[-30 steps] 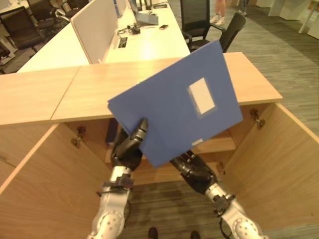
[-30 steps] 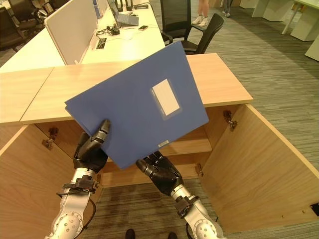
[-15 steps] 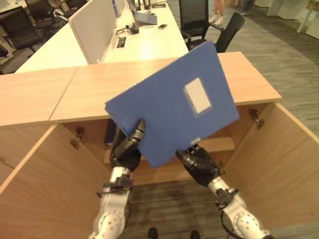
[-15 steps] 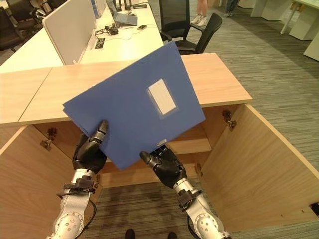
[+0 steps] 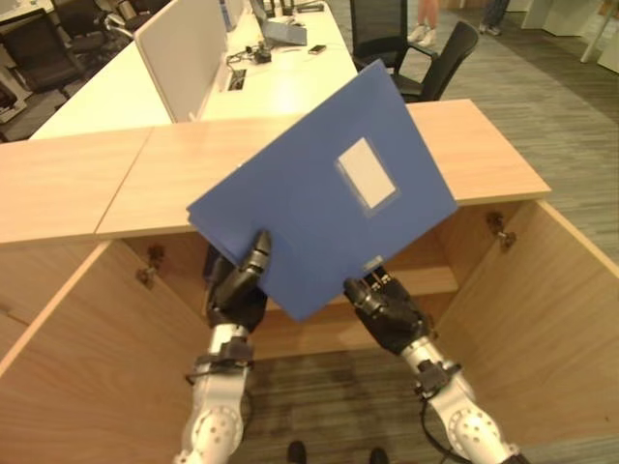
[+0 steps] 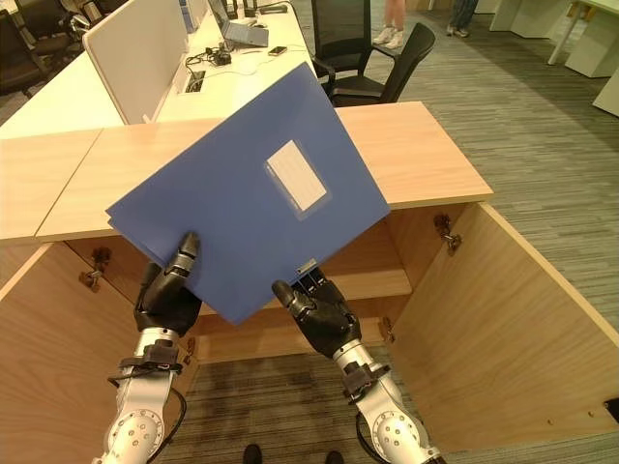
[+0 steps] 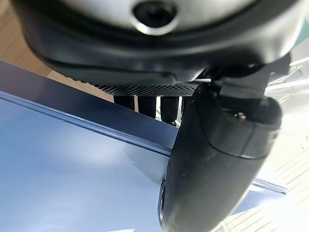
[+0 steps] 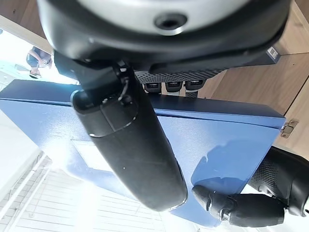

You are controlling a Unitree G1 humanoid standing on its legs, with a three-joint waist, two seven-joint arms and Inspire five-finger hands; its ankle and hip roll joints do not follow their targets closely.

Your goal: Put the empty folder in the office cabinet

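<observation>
- Cabinet (image 5: pixel 290 159): doors open, wooden top behind the folder.
- Folder (image 5: pixel 319 198): blue, tilted, held up in front of the cabinet.
- Left hand (image 5: pixel 239 285): pinches the folder's lower left edge, thumb on its face.
- Right hand (image 5: pixel 385 307): open at the folder's lower edge.

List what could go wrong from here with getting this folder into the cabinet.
1. The blue folder is tilted above the cabinet top; it may catch that edge going in.
2. Only the left robot hand pinches its lower edge, so it could slip.
3. The open door stands close beside the right arm.
</observation>
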